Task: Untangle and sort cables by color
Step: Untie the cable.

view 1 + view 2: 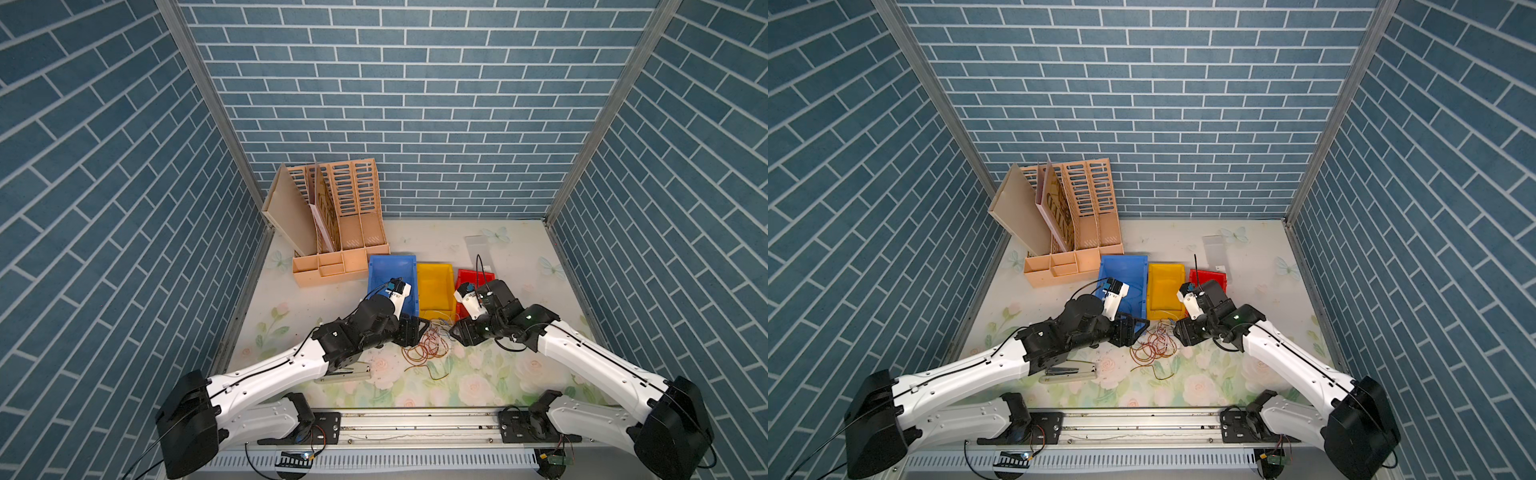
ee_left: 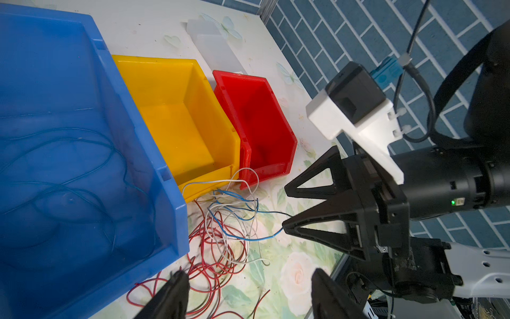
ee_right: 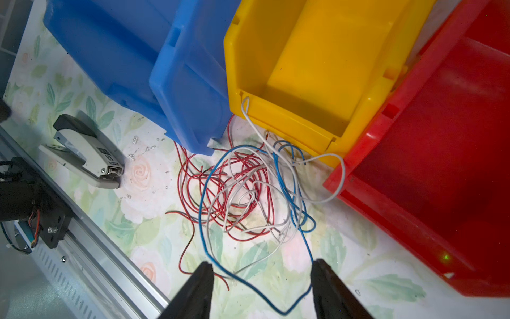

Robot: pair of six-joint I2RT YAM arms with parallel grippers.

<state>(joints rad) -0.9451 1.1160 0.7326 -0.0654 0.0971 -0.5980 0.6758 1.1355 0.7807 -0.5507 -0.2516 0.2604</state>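
Tangle of thin red, white & blue cables (image 1: 428, 349) sits on the floral-print worktop (image 1: 511, 374), just in front of the yellow plastic bin (image 1: 434, 274) & btwn the two arms' tips. Three open-front bins stand in a row, sides touching: big blue plastic bin (image 1: 390, 266), the yellow one, then the small red plastic bin (image 1: 467, 276). A few blue strands (image 2: 82, 154) already lie inside the blue bin. In the right wrist view one white strand (image 3: 244, 105) hooks over the yellow bin's front lip & a white loop (image 3: 343, 171) rests against the red bin's front corner; red loops run right up to the blue bin's front edge. The left jaws are released, fingers (image 2: 171, 295) spread wide over the near side of the tangle, w/ only wires lying flat below. The right jaws also stand apart, not clamped on anything: a blue strand (image 3: 248, 287) loops across the gap btwn its fingers (image 3: 198, 290), and in the left wrist view it runs up to one fingertip; can't tell if it touches. Grey-and-black stapler (image 3: 82, 152) lies near the front metal rail (image 1: 415, 424), partly under the left arm (image 1: 282, 365). Bare worktop shows btwn tangle & rail, and out to the right of the red bin toward the side wall. Peach slotted file rack (image 1: 336, 216) fills the back-left corner, close behind the blue bin.
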